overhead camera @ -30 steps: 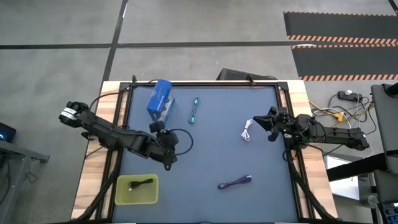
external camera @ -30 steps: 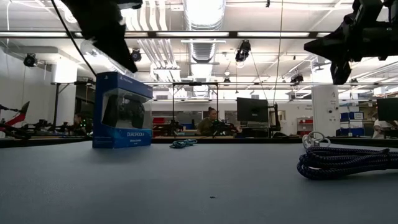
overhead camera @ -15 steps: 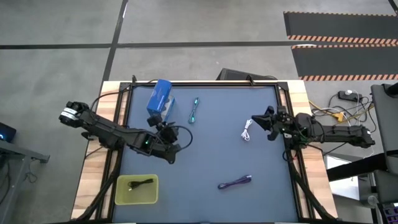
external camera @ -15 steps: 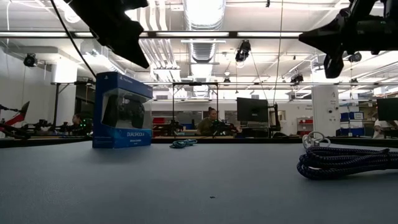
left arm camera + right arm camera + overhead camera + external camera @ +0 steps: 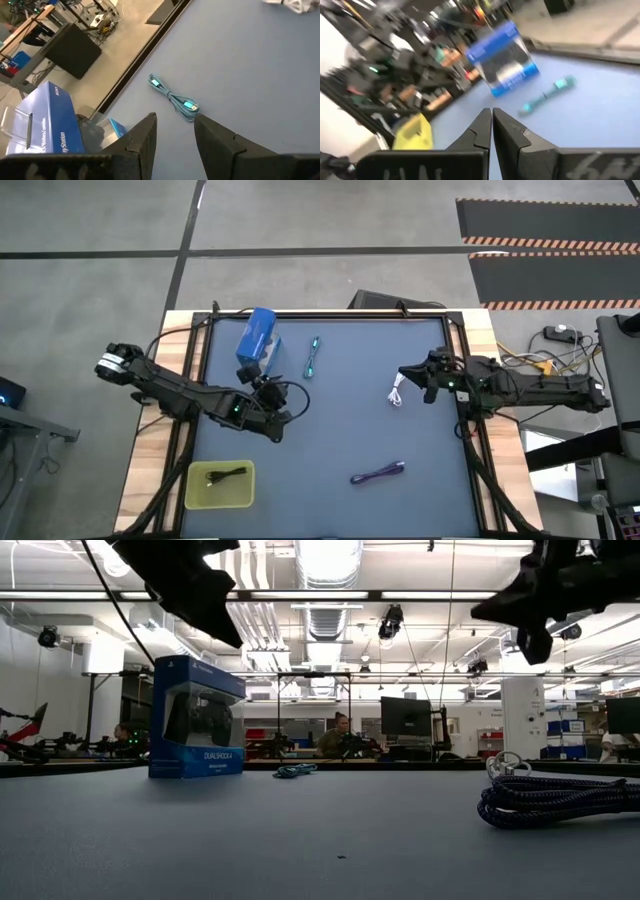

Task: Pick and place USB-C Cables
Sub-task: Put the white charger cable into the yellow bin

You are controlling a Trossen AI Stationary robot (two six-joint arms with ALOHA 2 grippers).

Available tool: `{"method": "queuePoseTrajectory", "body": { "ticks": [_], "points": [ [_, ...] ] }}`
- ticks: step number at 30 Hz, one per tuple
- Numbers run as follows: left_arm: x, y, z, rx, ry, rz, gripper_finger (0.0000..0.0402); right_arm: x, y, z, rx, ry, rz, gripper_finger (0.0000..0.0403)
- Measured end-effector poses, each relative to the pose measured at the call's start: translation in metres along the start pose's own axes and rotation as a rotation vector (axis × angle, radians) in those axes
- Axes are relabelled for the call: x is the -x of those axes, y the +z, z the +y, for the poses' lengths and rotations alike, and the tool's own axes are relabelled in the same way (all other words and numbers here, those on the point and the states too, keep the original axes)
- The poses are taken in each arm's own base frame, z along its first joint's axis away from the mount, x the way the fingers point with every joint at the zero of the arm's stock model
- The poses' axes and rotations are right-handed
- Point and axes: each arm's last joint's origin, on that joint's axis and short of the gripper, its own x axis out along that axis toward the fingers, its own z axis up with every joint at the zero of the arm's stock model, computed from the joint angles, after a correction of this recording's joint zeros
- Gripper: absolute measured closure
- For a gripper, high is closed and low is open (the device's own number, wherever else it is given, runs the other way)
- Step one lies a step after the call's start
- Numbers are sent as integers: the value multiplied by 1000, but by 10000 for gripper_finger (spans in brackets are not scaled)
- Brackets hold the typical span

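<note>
The white cable (image 5: 398,391) lies coiled on the blue mat near the right edge and also shows as the white cable (image 5: 505,764) in the low view. My right gripper (image 5: 405,372) hovers shut well above it, touching nothing; its wrist view shows the right gripper (image 5: 491,111). The teal cable (image 5: 313,358) lies near the far edge, the purple cable (image 5: 378,473) near the near edge. The black cable (image 5: 224,474) rests in a yellow-green tray (image 5: 196,492). My left gripper (image 5: 262,381) hangs open and empty beside the blue box, facing the teal cable (image 5: 174,98).
A blue box with a clear window (image 5: 257,338) stands at the far left of the mat, close to my left gripper. Wooden table strips and black frame rails border the mat. In the low view the purple cable (image 5: 560,800) lies near the camera; people sit in the room behind.
My right gripper has moved slightly toward the table's left. My left gripper has shifted a little toward the far edge. No cable has moved.
</note>
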Motion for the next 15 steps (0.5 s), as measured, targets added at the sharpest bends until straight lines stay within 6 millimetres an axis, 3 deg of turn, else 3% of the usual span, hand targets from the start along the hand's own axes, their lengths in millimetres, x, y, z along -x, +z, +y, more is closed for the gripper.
{"method": "queuePoseTrajectory", "body": {
  "ticks": [10,15],
  "points": [
    [0,2,-1,16,4,-19,285,2,0,-2,-156,-399,392,394],
    [0,3,-1,-17,12,-25,285,-7,-7,-6,-188,-532,467,394]
  ]
}}
